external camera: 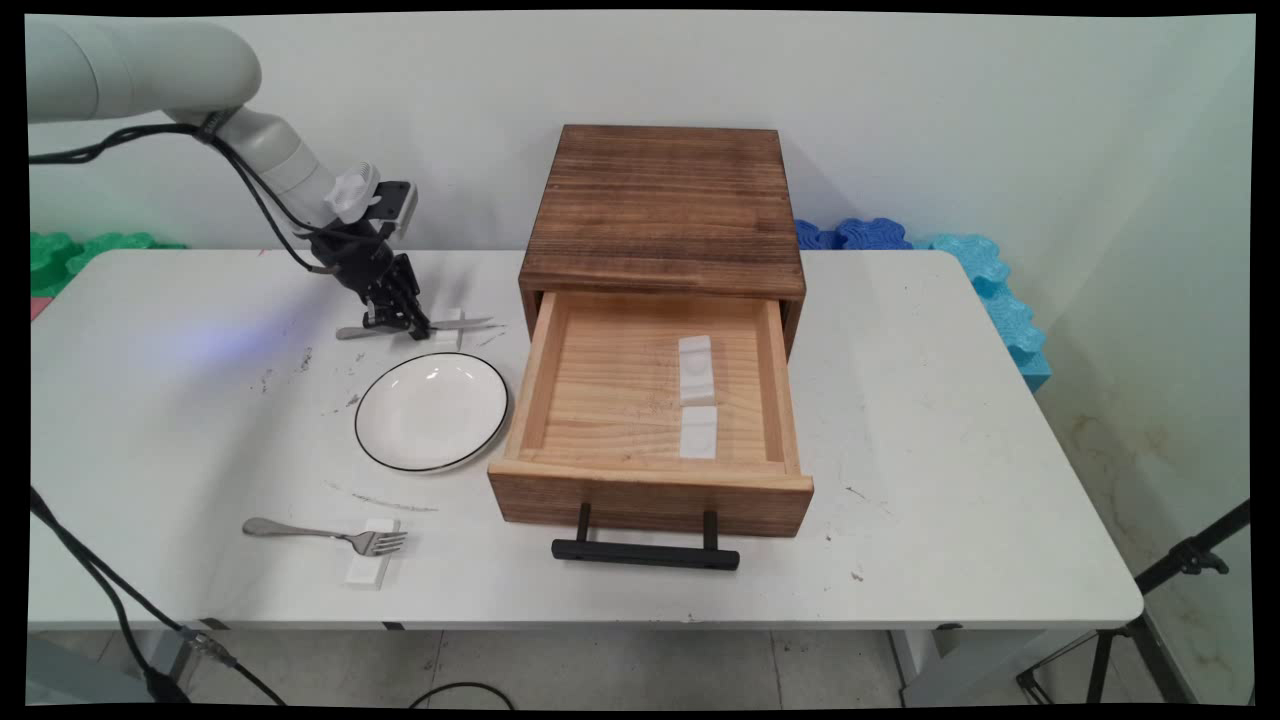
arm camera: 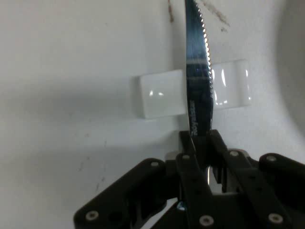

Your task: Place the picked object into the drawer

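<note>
My gripper (external camera: 403, 323) is down at the table left of the wooden box, shut on a table knife (external camera: 472, 323). The knife lies level, its handle end pointing left and its blade across a small white rest (external camera: 455, 316). In the hand view the serrated blade (arm camera: 197, 71) runs up from between my fingertips (arm camera: 188, 143) and crosses the white rest (arm camera: 159, 98). A white plate with a dark rim (external camera: 432, 410) sits just in front of the knife.
A wooden box (external camera: 660, 200) stands mid-table with its drawer (external camera: 600, 390) pulled out toward the near edge. Two white rests (external camera: 697, 368) lie inside, and a black handle (external camera: 645, 553) sticks out in front. A fork (external camera: 320, 533) rests on another white block (external camera: 368, 570) at the near left.
</note>
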Action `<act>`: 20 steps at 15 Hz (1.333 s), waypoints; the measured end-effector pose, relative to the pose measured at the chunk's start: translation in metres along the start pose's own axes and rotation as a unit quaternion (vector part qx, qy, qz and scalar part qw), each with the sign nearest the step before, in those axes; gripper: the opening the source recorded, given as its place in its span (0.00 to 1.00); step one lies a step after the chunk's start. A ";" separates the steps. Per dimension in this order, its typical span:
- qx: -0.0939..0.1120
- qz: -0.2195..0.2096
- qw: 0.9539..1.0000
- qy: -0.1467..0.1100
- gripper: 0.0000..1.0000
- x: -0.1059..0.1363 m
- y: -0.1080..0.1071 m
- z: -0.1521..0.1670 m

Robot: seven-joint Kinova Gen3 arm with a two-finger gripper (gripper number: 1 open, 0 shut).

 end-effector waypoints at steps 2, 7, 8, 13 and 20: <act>-0.001 0.002 1.000 -0.001 0.00 -0.001 0.001 0.001; 0.002 0.004 1.000 0.000 0.00 0.000 0.004 -0.004; 0.003 0.004 1.000 0.000 0.00 0.000 0.005 -0.006; 0.018 0.005 1.000 0.001 0.00 0.005 0.013 -0.026; 0.041 0.018 0.999 0.008 0.00 0.022 0.036 -0.069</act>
